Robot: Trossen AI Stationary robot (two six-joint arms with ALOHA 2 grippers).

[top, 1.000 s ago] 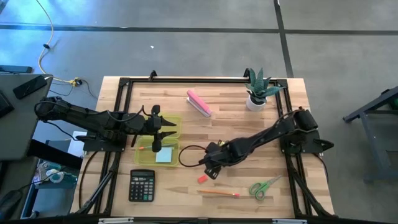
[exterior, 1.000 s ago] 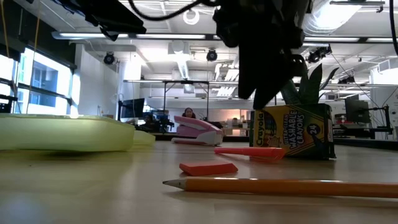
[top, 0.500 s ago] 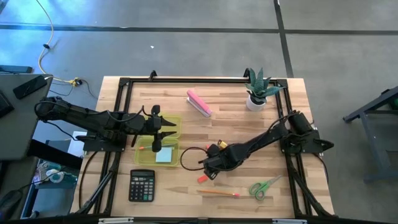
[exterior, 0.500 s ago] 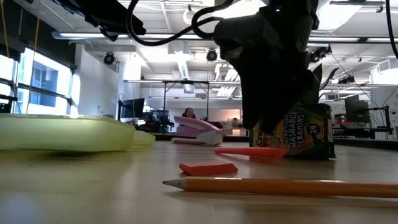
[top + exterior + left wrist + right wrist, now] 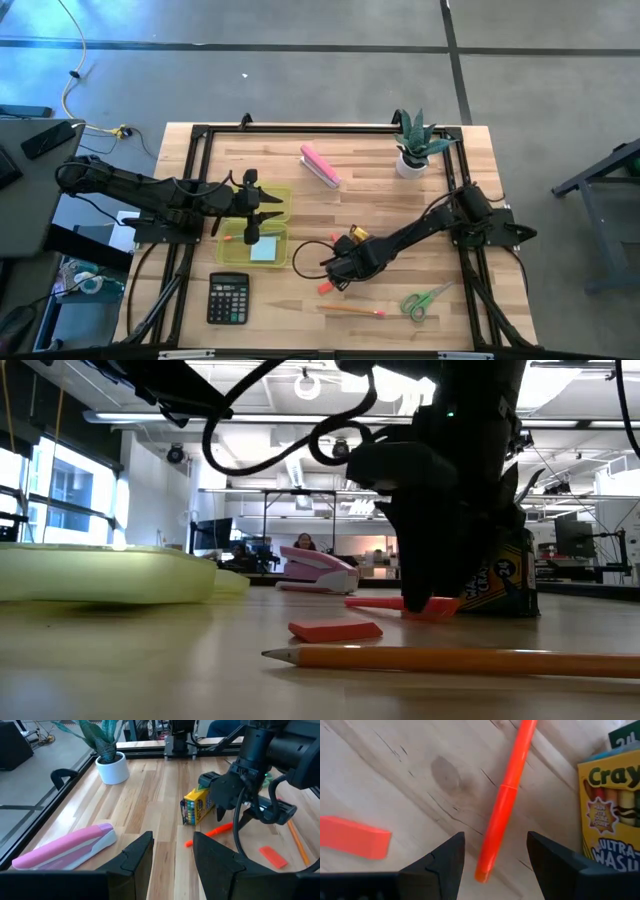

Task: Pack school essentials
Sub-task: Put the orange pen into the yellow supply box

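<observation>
The red-orange marker (image 5: pixel 506 795) lies flat on the wood beside the yellow-green crayon box (image 5: pixel 615 810), which stands on its long edge (image 5: pixel 495 585). My right gripper (image 5: pixel 492 842) is open and low over the marker (image 5: pixel 338 262), one finger on each side of its end, without touching it. The red eraser (image 5: pixel 325 287), a pencil (image 5: pixel 350 310) and the green-handled scissors (image 5: pixel 425 300) lie nearer the near edge. The light-blue note pad (image 5: pixel 264 250) rests in the yellow-green tray (image 5: pixel 283 200). My left gripper (image 5: pixel 252 215) hovers open over that tray.
The black calculator (image 5: pixel 228 298) sits near the near-left corner. The pink stapler (image 5: pixel 320 165) and a potted plant (image 5: pixel 412 145) stand toward the far edge. A black cable (image 5: pixel 300 250) loops beside my right gripper. Bare wood lies in the table's middle.
My right gripper has come down from above the crayon box to table height, shifting slightly toward the near edge, and now straddles the marker's end. The marker, eraser and pencil have stayed put. My left arm has kept still.
</observation>
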